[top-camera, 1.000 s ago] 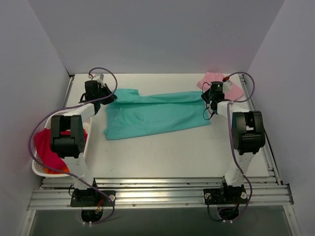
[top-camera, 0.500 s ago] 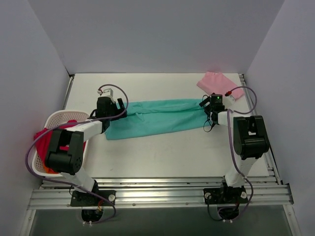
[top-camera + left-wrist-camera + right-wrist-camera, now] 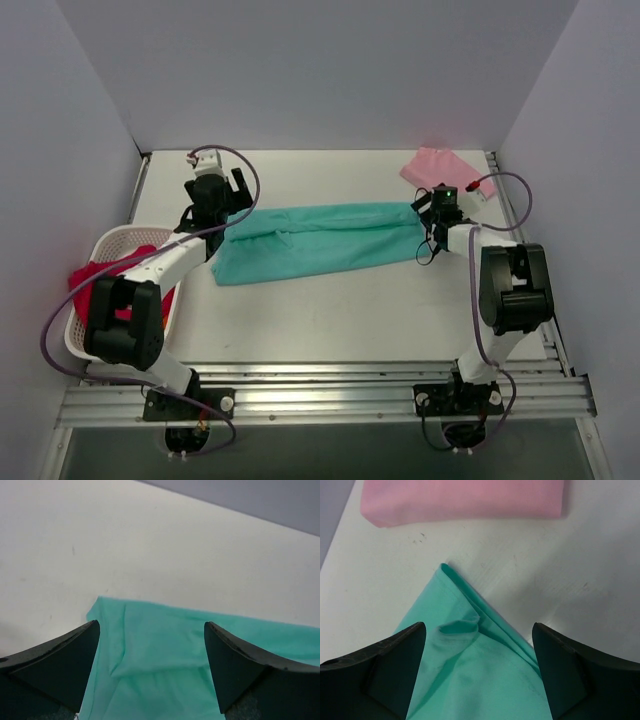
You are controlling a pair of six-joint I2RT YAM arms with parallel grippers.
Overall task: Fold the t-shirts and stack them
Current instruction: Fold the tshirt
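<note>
The teal-green t-shirt [image 3: 320, 240] lies flat on the table as a long folded band running left to right. My left gripper [image 3: 228, 203] hovers open over its left end, and in the left wrist view the shirt's corner [image 3: 150, 650] lies below the left gripper [image 3: 151, 625], untouched. My right gripper [image 3: 430, 207] is open over the right end. In the right wrist view the folded corner [image 3: 470, 650] sits under the right gripper [image 3: 479, 626]. The pale pink t-shirt [image 3: 440, 168] lies folded at the back right [image 3: 465, 500].
A white lattice basket [image 3: 100, 245] holding red cloth [image 3: 95, 290] stands at the left edge beside the left arm. Grey walls close in the table on three sides. A metal rail [image 3: 320, 385] runs along the near edge.
Both grippers have opened and let go of the teal shirt. Its far half was brought forward over the near half, leaving a narrower band. Both grippers have since pulled back slightly.
</note>
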